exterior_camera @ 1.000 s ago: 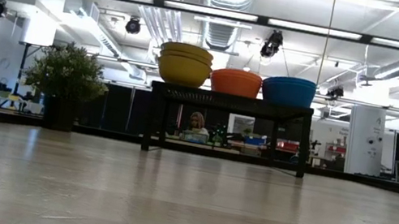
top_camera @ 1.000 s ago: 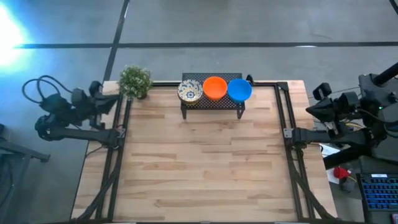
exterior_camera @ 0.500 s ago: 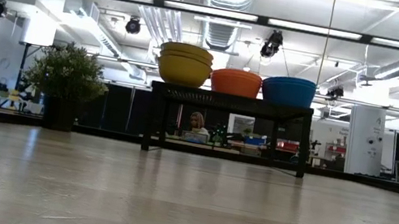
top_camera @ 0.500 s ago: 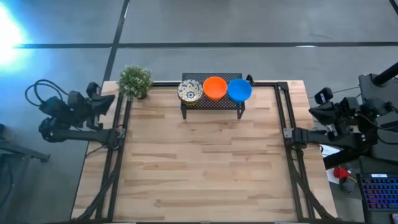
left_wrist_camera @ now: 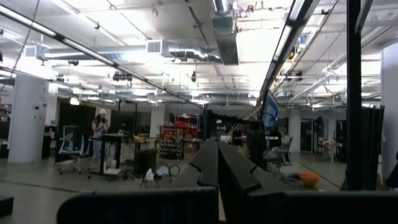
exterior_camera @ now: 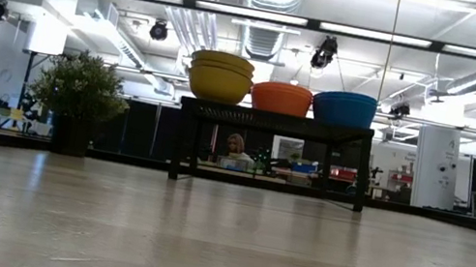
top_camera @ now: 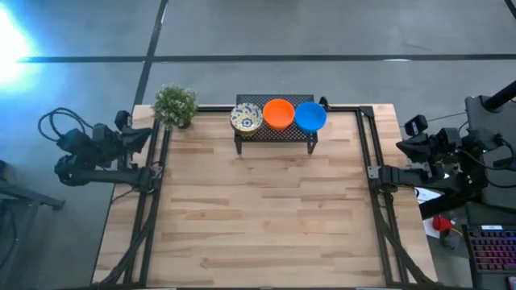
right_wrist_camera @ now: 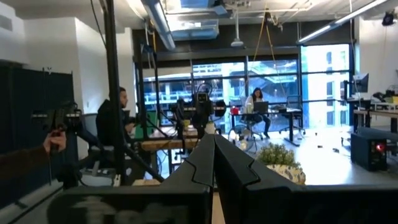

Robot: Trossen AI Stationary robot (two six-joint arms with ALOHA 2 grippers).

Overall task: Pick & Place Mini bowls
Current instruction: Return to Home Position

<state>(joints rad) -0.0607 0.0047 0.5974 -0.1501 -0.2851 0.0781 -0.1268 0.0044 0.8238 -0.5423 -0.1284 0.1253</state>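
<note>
Black mesh metal rack [top_camera: 274, 134] at the wooden table's [top_camera: 258, 209] far edge carries three rim-up stacks in a left-to-right row: cream patterned mini bowls [top_camera: 247, 119], orange-red mini bowls [top_camera: 278, 113], bright blue mini bowls [top_camera: 310, 116]. Left tool [left_wrist_camera: 217, 155] and right tool [right_wrist_camera: 214, 146] sit at the table sides, fingers pressed together, empty.

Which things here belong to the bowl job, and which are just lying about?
Job: cream patterned bowls, orange bowls, blue bowls on the black rack; left gripper, right gripper, both shut, at the table edges.
Lying about: potted plant, beside the rack.

mini bowls [top_camera: 278, 113]: lower ones hidden under top three, high view; rack [top_camera: 274, 135]: top mostly covered
</note>
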